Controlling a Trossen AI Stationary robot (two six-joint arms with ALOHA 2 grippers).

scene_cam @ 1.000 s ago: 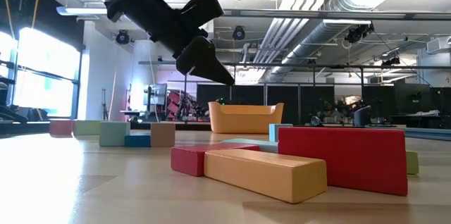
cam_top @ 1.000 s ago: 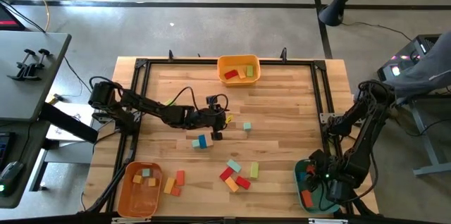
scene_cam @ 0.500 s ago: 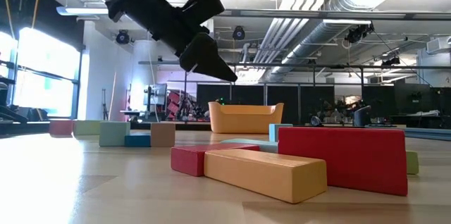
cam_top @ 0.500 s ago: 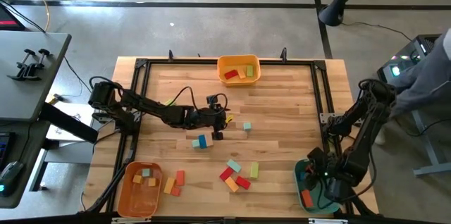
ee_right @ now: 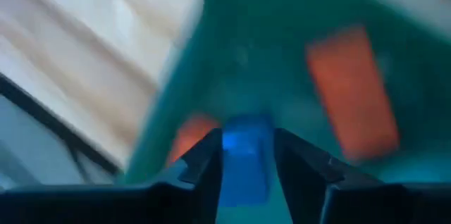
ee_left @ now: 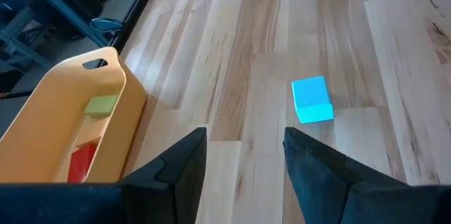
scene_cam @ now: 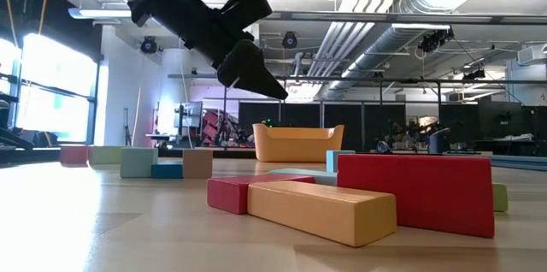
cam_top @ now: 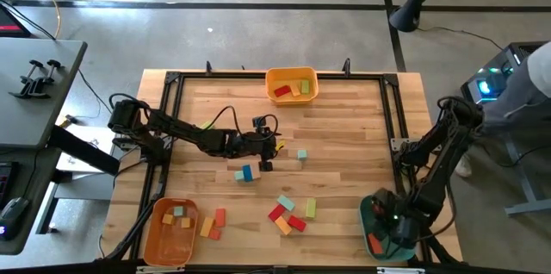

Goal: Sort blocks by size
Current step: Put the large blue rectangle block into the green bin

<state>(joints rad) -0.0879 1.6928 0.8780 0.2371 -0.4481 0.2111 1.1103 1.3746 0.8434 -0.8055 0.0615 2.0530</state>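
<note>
At the table's seven o'clock corner, an orange bin [cam_top: 170,231] holds small blocks, with three more orange and red blocks [cam_top: 213,223] just beside it. The left gripper [cam_top: 268,155] hovers at the table's centre, fingers apart and empty, near a teal cube [ee_left: 311,100]. At twelve o'clock a yellow bin [cam_top: 292,85] holds several blocks. At five o'clock the right gripper [cam_top: 392,232] hangs inside the teal bin [cam_top: 368,219], fingers narrowed around a blue block [ee_right: 244,155]; whether they grip it cannot be told.
</note>
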